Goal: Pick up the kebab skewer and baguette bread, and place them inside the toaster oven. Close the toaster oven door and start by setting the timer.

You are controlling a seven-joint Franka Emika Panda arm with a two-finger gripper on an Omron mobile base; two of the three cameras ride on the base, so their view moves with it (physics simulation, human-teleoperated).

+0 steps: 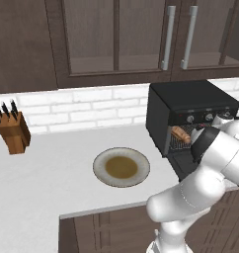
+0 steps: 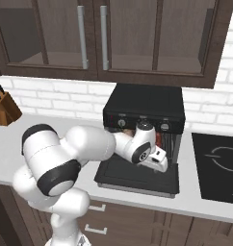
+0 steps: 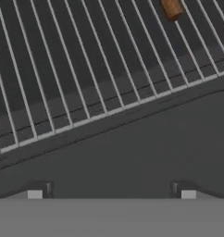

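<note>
Left base view: my white arm reaches into the mouth of the toaster oven [image 1: 190,106], a black box standing on the pale counter [image 1: 52,173] against the white brick wall, with its three silver knobs in a row across the front. The toaster oven door [image 2: 137,177] lies dropped flat in front of the oven, and from the right base view my wrist hovers just above it, the gripper [image 2: 162,163] pointing in toward the opening. The baguette bread [image 1: 181,134] rests on the wire rack [image 3: 86,78] inside the oven, near its front left corner as I see it from the left side; in the hand view one brown end of the kebab skewer shows at the top edge, lying on the rack's bars well beyond the front rail. I cannot make out the rest of the kebab skewer with any certainty; a red patch shows inside the oven just behind my wrist in the right base view. The fingertips [image 3: 34,194] stand well apart with nothing between them, so the tool is released. Left of the oven sits a round plate [image 1: 99,159] with a brown centre, and farther left, near the wall, a wooden knife block [image 1: 14,132].
</note>
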